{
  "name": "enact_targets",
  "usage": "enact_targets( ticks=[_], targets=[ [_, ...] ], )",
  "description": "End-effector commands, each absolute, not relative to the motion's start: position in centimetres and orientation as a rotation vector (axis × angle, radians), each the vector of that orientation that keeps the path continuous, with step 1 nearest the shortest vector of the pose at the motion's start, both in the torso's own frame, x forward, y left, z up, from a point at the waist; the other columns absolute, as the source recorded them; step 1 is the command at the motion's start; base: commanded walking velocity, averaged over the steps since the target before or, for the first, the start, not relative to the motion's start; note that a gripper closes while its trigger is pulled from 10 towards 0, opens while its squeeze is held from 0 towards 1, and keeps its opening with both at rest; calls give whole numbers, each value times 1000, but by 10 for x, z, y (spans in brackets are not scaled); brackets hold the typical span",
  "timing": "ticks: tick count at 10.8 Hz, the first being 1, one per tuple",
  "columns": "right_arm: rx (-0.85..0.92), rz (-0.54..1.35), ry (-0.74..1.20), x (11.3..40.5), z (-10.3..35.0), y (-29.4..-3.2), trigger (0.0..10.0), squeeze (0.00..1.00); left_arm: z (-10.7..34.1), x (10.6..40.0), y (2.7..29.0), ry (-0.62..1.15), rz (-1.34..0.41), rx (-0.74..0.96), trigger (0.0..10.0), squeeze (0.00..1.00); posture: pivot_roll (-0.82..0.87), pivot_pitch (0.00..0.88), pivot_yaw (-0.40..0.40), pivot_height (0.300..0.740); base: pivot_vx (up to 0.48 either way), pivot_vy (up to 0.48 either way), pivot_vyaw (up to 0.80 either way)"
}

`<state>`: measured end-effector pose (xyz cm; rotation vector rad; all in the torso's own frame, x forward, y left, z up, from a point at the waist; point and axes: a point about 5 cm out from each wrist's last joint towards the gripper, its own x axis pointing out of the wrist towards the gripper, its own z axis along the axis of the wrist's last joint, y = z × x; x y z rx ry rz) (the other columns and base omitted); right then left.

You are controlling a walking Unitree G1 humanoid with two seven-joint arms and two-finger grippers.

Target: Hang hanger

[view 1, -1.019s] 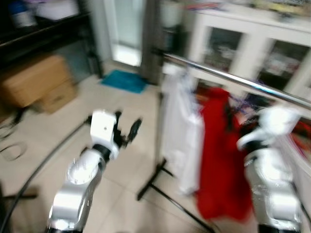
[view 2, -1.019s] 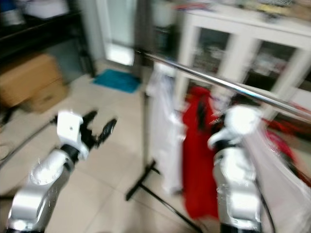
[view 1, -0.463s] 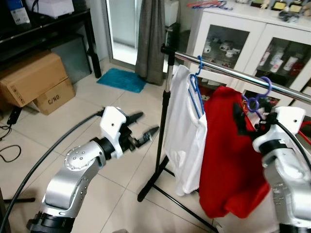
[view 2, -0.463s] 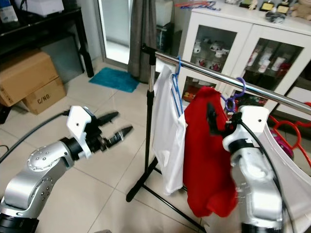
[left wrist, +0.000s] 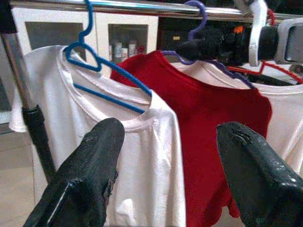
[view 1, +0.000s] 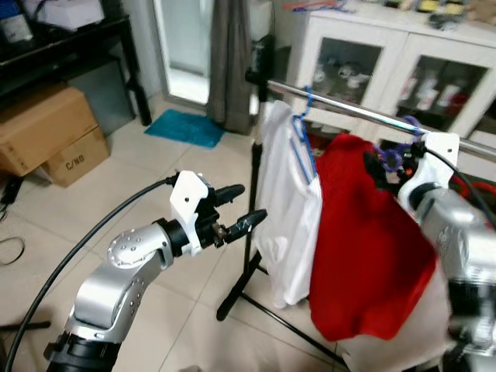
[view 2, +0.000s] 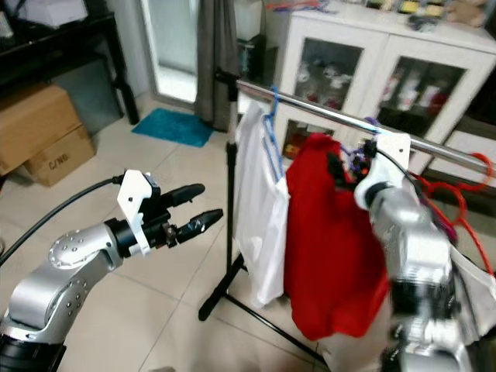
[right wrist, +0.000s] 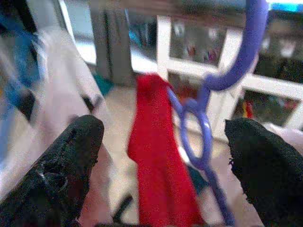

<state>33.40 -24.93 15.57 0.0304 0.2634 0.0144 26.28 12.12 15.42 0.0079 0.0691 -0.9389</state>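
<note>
A purple hanger [view 1: 385, 159] carries a red shirt [view 1: 364, 248], and its hook [left wrist: 201, 9] curves over the chrome rail [view 1: 341, 108]. My right gripper [view 1: 394, 160] is up at the hanger's neck. In the right wrist view its fingers [right wrist: 71, 161] stand wide apart with the purple hanger [right wrist: 203, 127] between them, so it is open. To the left hangs a white shirt [view 1: 287, 209] on a blue hanger [view 1: 302, 132]. My left gripper [view 1: 246, 205] is open and holds nothing. It is held out at mid height, just left of the rack's pole.
The rack's black pole and floor foot [view 1: 249, 263] stand right before me. A white glass-door cabinet [view 1: 372, 62] is behind the rail. Red hangers [view 2: 457, 201] sit further right on the rail. Cardboard boxes [view 1: 46, 132], a blue mat [view 1: 186, 128] and a black cable [view 1: 70, 256] lie on the left.
The picture has gone from blurred to sharp as the camera settled. My right arm has moved across and slightly down with the purple hanger. The left gripper has edged closer to the rack's pole.
</note>
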Motion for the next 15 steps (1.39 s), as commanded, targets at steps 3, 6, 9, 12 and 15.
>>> enact_targets(
  ticks=[3,6,9,12,15],
  targets=[
    [1,-14,315,347,168,-270,10000,0,157,265,119,77,-964,36,10000,0,-12,0,-41,740,0,0,0],
    [79,62,368,358,175,-272,0,0,157,266,117,75,-971,39,10000,0,-17,0,-41,740,0,0,0],
    [87,58,446,359,171,-279,0,0,156,266,116,77,-977,40,10000,0,-15,0,-46,740,0,0,0],
    [101,40,452,361,173,-282,0,0,156,267,116,77,-978,41,10000,0,-17,0,-46,740,0,0,0],
    [91,41,453,362,173,-283,0,0,156,267,115,76,-984,41,10000,0,-19,0,-43,740,0,0,0]
  ],
)
